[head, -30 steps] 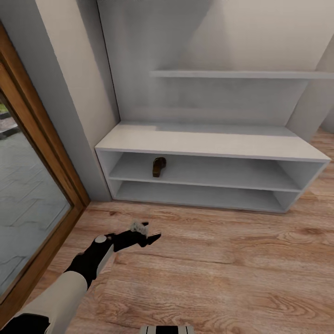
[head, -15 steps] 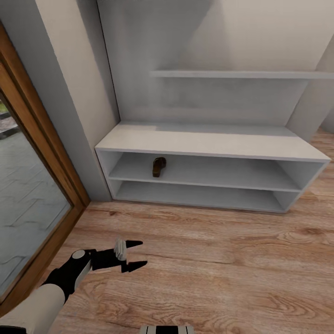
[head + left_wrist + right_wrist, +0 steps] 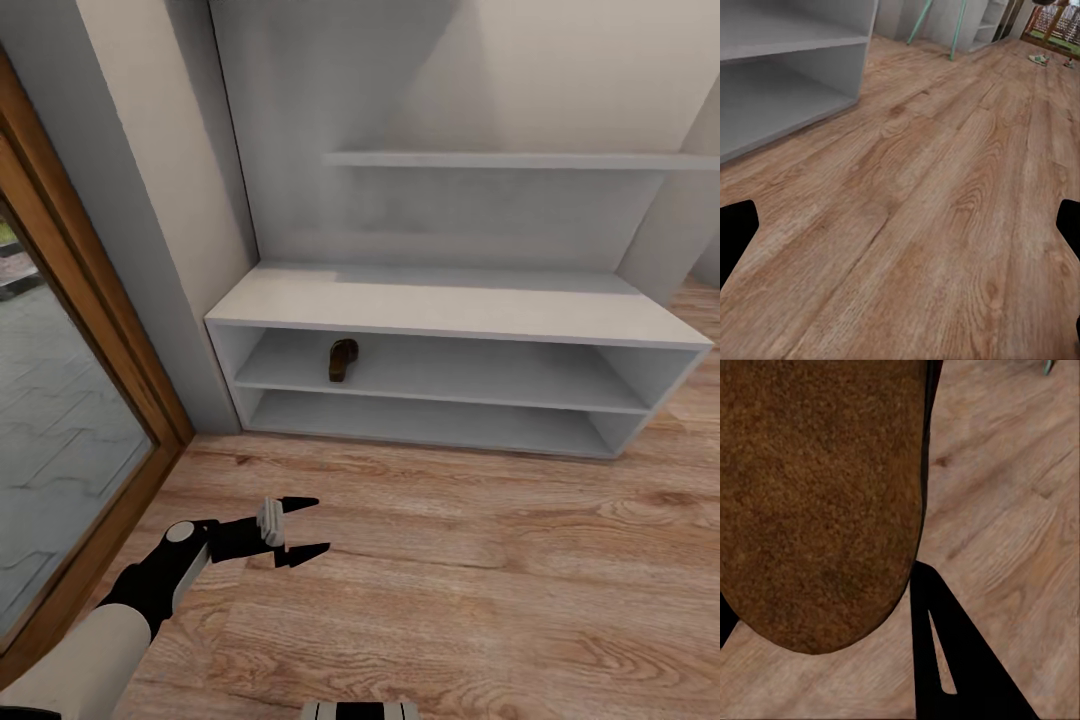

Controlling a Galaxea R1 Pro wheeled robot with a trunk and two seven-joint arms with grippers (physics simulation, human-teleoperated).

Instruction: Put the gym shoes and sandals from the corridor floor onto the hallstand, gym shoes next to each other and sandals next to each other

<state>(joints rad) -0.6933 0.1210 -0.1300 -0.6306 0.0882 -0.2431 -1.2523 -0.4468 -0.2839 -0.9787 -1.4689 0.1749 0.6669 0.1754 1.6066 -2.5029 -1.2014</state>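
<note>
Hallstand [image 3: 440,310] stands against the wall, one sandal [image 3: 342,359] already on its upper open shelf; floor [image 3: 500,560] before it is bare. Left gripper [image 3: 301,525], spread and empty, has drawn back from the rack; right gripper's state cannot be told, though a brown sandal sole [image 3: 817,502] sits against its finger, probably the second sandal, next to be shelved.
</note>
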